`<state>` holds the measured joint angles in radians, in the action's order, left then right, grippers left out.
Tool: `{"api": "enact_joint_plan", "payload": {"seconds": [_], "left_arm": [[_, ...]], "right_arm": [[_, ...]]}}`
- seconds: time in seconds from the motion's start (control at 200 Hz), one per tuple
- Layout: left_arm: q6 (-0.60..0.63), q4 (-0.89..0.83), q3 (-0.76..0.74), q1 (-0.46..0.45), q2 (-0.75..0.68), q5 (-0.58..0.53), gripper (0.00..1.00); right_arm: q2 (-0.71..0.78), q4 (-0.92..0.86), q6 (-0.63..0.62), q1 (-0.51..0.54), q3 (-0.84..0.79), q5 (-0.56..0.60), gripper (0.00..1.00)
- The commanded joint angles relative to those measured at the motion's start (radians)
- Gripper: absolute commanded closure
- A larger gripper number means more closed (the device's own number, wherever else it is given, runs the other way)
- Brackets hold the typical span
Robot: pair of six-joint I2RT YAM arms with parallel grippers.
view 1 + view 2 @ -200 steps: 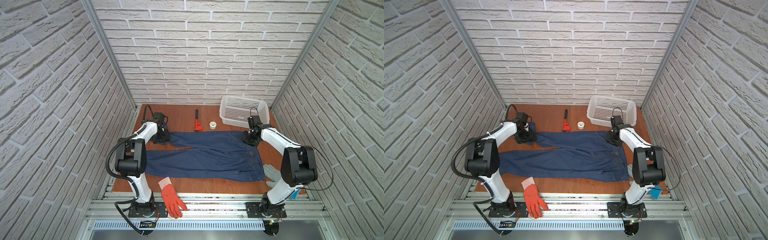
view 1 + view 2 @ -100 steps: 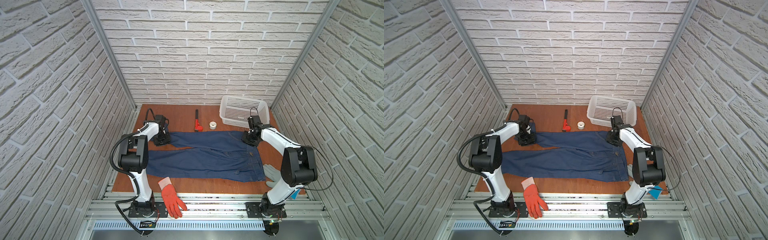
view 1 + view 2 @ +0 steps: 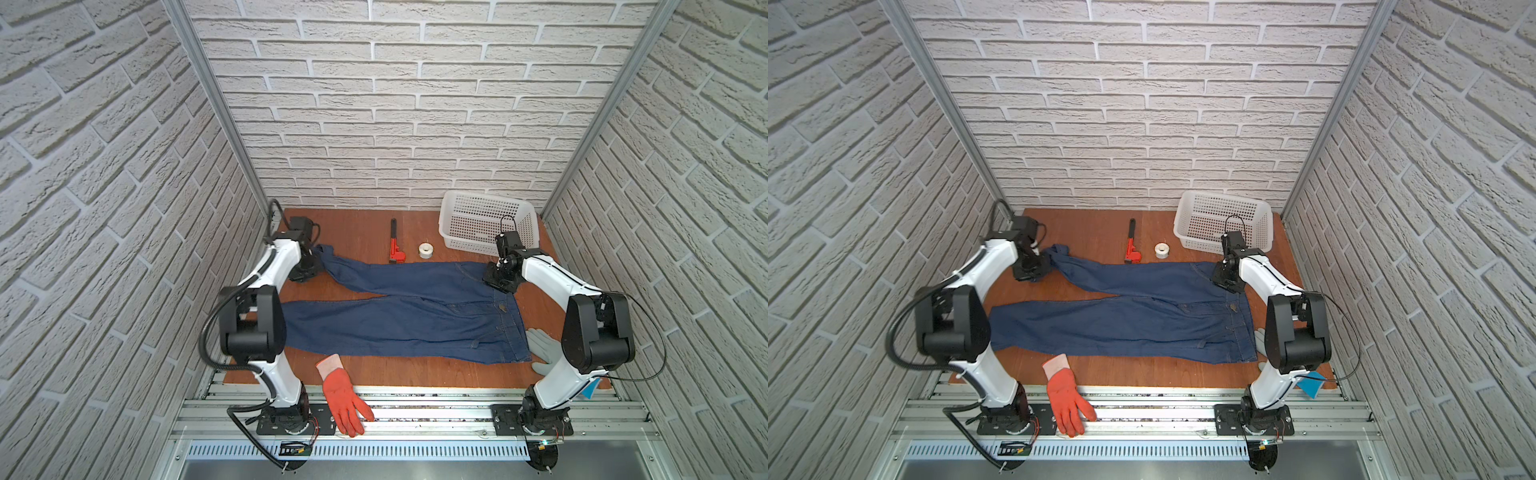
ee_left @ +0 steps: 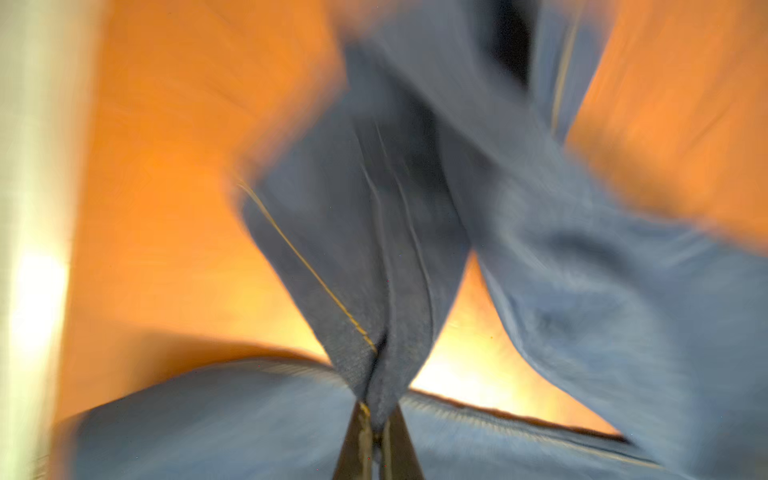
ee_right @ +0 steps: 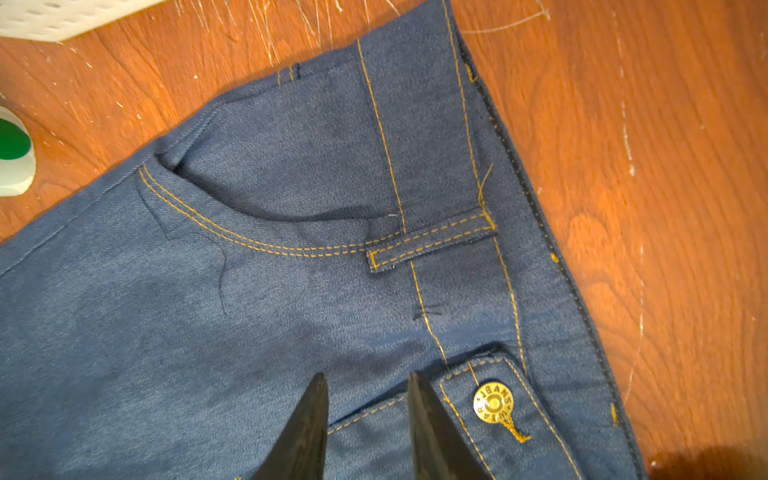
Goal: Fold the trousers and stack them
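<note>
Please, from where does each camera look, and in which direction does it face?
Top views: high at the front, facing down and toward the back wall, over the trousers on the table; both arms show whole.
Left wrist: close over a blurred trouser leg end; left gripper fingertips show, shut on it.
Right wrist: looks down on the waistband; right gripper fingertips show, apart.
Shared: right wrist and both top views show the white basket.

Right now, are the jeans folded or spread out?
Spread out. The jeans lie flat, the near leg at full length; only the far hem is bunched, pinched by the left end effector.
</note>
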<state>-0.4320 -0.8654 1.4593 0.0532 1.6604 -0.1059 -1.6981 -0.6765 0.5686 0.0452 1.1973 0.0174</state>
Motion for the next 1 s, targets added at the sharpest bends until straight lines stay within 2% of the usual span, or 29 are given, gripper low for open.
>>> {"api": "enact_joint_plan", "payload": {"seconds": [0.0, 0.095, 0.18, 0.55, 0.765, 0.995], "left_arm": [[-0.006, -0.123, 0.144, 0.118, -0.144, -0.028, 1.0], [0.012, -0.2, 0.262, 0.202, -0.13, -0.01, 1.0], [0.028, -0.254, 0.329, 0.24, -0.077, 0.016, 1.0], [0.015, -0.175, 0.243, 0.261, 0.024, 0.001, 1.0], [0.016, -0.196, 0.35, 0.298, 0.084, -0.053, 1.0], [0.021, -0.214, 0.473, 0.31, 0.206, -0.024, 1.0]], "right_arm": [[0.013, 0.0, 0.01, 0.012, 0.028, -0.013, 0.65], [0.008, 0.013, 0.019, 0.015, 0.02, -0.016, 0.65], [-0.005, 0.018, 0.025, 0.019, 0.013, -0.016, 0.65], [-0.055, 0.025, 0.009, 0.022, -0.007, 0.025, 0.65], [-0.11, 0.033, 0.004, 0.019, 0.001, 0.093, 0.66], [-0.202, 0.029, 0.02, -0.021, 0.01, 0.176, 0.69]]}}
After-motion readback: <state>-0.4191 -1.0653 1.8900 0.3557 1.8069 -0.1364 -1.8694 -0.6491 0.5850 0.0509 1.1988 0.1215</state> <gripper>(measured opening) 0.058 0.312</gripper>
